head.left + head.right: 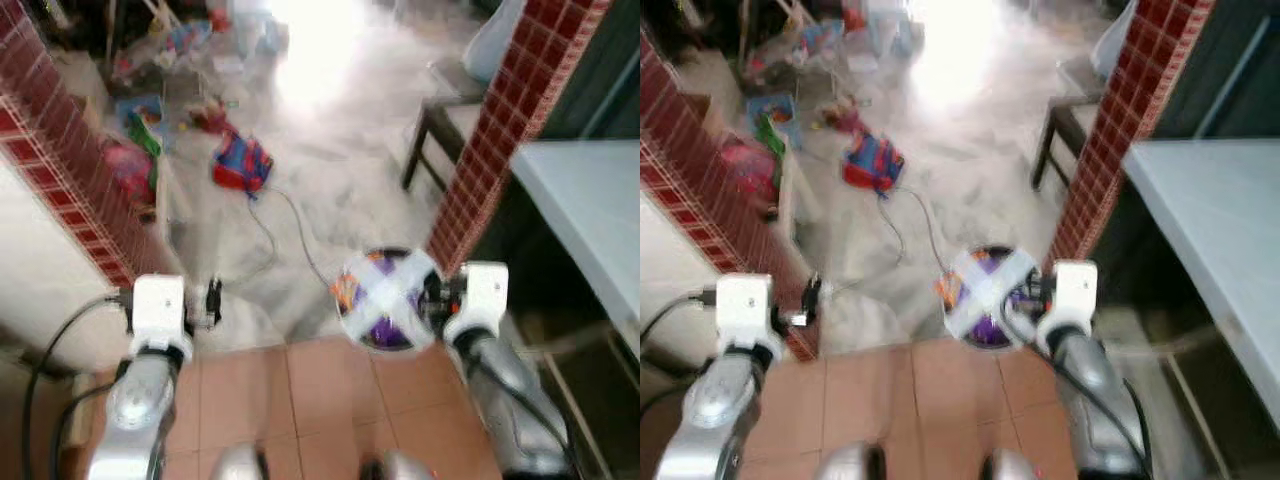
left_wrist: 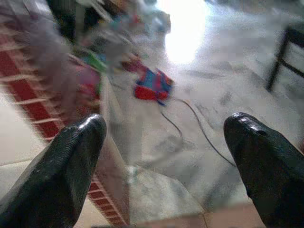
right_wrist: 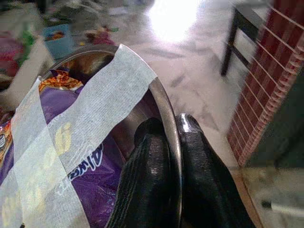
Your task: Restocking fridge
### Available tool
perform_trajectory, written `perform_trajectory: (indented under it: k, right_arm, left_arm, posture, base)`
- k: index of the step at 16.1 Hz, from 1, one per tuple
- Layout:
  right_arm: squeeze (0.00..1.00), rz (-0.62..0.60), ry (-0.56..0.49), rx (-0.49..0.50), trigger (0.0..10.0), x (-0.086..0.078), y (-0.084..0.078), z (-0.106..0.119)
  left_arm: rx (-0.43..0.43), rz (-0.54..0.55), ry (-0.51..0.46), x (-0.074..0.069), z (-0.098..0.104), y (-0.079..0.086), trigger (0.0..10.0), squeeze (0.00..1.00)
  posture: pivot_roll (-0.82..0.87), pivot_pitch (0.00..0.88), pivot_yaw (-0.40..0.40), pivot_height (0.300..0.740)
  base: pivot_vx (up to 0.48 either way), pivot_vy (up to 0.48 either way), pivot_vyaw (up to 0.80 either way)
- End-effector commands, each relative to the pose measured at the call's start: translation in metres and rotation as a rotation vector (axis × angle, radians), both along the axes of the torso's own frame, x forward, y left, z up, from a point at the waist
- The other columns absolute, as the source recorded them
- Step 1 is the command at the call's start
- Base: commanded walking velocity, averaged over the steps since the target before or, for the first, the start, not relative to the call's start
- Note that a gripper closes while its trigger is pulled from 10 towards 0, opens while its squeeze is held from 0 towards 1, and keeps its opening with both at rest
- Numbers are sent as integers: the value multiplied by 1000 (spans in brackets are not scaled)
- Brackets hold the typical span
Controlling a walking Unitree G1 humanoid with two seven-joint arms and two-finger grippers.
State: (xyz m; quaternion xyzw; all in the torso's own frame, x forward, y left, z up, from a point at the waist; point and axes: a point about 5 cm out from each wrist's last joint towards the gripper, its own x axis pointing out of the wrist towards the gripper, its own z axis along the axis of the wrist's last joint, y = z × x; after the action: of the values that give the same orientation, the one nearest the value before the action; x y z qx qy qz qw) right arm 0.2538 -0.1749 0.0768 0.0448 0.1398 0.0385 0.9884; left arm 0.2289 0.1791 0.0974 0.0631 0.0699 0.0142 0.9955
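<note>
Ahead of both grippers a pale marble floor (image 1: 340,130) is seen, with a red-and-blue bag (image 1: 242,163) lying far beyond the left gripper (image 2: 164,142), whose black fingers are spread wide on nothing. A round steel bowl (image 3: 159,95), crossed with white tape over purple snack packets (image 3: 90,175), is pinched by its rim in the right gripper (image 3: 172,142).

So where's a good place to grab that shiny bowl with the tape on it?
By its thin rim, probably, one finger inside and one outside. White tape crosses the steel bowl and packets fill it, so the edge is what's free. The right hand pinches it there.
</note>
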Motion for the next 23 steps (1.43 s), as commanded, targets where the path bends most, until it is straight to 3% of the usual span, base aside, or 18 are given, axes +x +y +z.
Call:
perform_trajectory:
  k: [1, 3, 4, 13, 17, 23]
  right_arm:
    - [0, 4, -62, 12, 10000, 6, 5, 14]
    - [0, 36, -112, -45, 10000, 8, 9, 21]
    - [0, 35, -88, -42, 10000, 8, 8, 19]
    - [0, 34, -109, -60, 10000, 15, 5, 22]
    - [0, 40, -113, -47, 10000, 16, 5, 24]
    - [0, 63, -125, -71, 10000, 19, 5, 25]
  left_arm:
    - [-2, 0, 12, -3, 0, 1, 10000, 0]
    - [8, 4, 7, 0, 1, 7, 10000, 0]
    - [10, 5, 10, 0, 0, 7, 10000, 0]
    - [-9, -12, 0, 8, -3, -6, 10000, 0]
    - [-32, -5, 4, 8, -5, -7, 10000, 0]
    - [-34, -24, 7, 9, -8, -13, 10000, 0]
  posture:
    - [54, 0, 35, 740]
    - [51, 0, 37, 740]
    - [50, 0, 34, 740]
    - [39, 0, 15, 740]
    - [31, 0, 10, 740]
    - [29, 0, 1, 740]
  base:
    - [-262, 0, 0]
    - [-261, 0, 0]
    - [-240, 0, 0]
    - [-27, 0, -50]
    - [0, 0, 795]
    - [0, 456, 265]
